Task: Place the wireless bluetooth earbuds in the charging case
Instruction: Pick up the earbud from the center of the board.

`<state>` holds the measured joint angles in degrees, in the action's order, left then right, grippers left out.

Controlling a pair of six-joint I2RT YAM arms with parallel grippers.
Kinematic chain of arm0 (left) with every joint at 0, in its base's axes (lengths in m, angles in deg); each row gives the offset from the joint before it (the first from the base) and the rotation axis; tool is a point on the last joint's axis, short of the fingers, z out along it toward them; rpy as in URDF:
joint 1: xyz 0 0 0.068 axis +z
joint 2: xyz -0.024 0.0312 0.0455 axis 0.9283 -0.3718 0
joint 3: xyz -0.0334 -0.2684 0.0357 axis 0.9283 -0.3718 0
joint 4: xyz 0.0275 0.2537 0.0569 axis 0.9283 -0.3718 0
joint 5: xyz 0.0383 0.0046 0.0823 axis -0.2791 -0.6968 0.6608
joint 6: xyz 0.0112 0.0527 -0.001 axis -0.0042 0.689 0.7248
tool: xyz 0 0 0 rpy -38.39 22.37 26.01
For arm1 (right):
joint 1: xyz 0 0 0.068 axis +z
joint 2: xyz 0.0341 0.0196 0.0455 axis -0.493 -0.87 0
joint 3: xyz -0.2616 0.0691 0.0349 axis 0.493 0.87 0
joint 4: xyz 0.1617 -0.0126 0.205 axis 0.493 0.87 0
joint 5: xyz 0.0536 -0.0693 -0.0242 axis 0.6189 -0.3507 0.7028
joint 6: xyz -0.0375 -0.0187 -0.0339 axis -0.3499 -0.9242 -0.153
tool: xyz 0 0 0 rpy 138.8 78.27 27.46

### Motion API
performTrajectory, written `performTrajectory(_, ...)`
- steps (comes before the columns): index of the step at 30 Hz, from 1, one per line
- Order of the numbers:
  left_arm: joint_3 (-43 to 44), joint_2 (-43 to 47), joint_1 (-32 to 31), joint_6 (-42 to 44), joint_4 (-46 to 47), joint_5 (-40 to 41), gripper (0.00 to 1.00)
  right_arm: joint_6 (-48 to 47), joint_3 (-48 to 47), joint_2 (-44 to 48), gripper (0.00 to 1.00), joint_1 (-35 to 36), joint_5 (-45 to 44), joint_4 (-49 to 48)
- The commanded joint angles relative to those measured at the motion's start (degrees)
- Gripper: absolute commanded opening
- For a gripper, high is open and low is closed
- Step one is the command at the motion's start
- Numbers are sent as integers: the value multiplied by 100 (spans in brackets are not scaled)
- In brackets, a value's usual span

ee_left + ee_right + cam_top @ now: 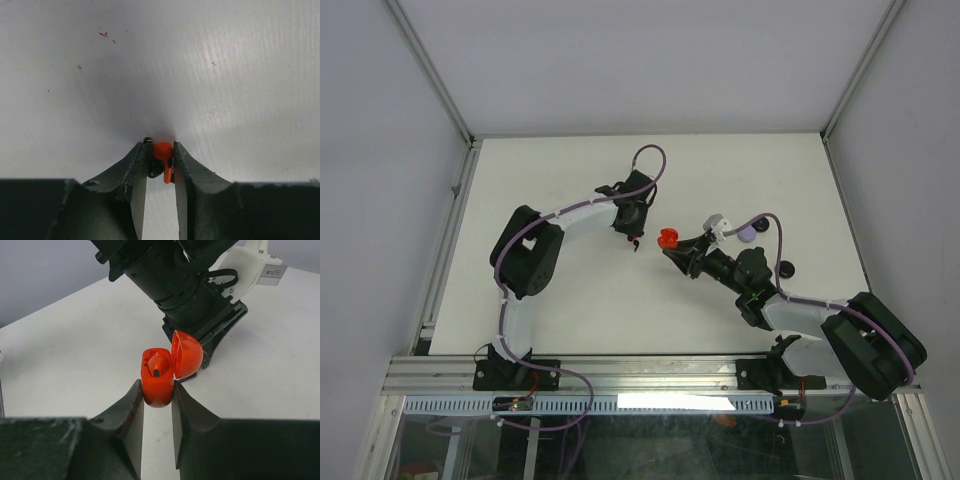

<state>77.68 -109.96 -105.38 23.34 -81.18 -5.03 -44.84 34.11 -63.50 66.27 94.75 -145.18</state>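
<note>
My right gripper point(157, 390) is shut on a red charging case point(158, 382), held upright above the table with its lid point(187, 354) hinged open to the right. One red earbud point(159, 365) sits in the case. My left gripper point(160, 147) is slightly open around a second red earbud point(164, 154), bulb forward and stem back between the fingers, with a small dark rounded piece beside it. In the top view the left gripper point(635, 240) is just left of the case point(667, 238) and the right gripper point(675, 248), a small gap between them.
A lavender round case point(748, 233) and a small black object point(786, 268) lie on the white table right of the right arm. Metal frame rails point(455, 190) border the table on the left and right. The left arm's body point(190, 285) looms close behind the case.
</note>
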Motion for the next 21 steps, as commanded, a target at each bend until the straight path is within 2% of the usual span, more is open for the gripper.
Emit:
performTrajectory(1,165,-248,-107,159,-433,406,28,-6,-94,-1,0,-7,-41,-267)
performTrajectory(16,-204,31,-120,141,-580,459,39,2,-119,-19,0,-4,-27,-195)
performTrajectory(21,-448,237,-119,114,-580,408,39,3,-136,-27,0,-6,-15,-182)
